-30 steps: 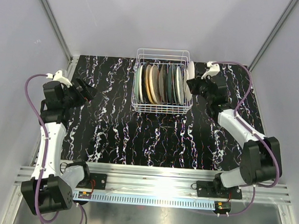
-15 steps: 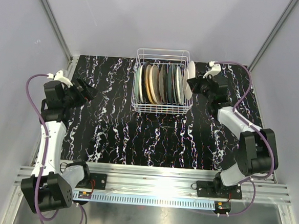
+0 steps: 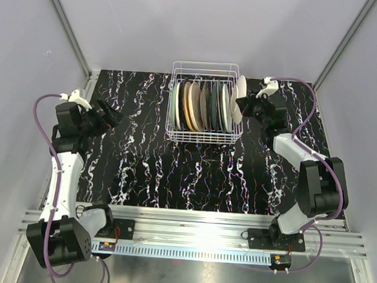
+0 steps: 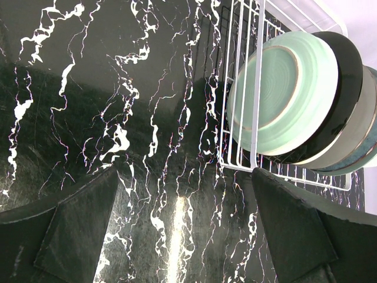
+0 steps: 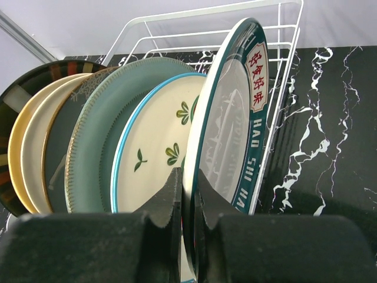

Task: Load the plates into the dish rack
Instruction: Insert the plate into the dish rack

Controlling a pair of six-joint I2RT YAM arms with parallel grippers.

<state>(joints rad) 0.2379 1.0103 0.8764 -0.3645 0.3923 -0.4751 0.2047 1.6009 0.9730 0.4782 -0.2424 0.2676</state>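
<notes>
The white wire dish rack (image 3: 200,134) stands at the back middle of the table with several plates on edge in it. My right gripper (image 3: 248,105) is shut on the rim of a white plate with a teal rim and red label (image 5: 235,118). It holds the plate upright at the rack's right end (image 3: 240,92), next to the cream leaf-motif plate (image 5: 156,141). The right gripper (image 5: 189,188) pinches the plate's rim. My left gripper (image 3: 108,116) is open and empty at the far left, its fingers (image 4: 76,227) wide apart. The pale green plate (image 4: 277,100) is the leftmost plate in the rack (image 4: 241,88).
The black marbled table top (image 3: 173,173) spreads in front of the rack. Grey walls close in on the left, right and back. The rack's right wire wall (image 5: 281,88) lies just right of the held plate.
My right gripper has kept the held plate in nearly the same place at the rack's right end, and its elbow has drawn in. The left arm has barely moved.
</notes>
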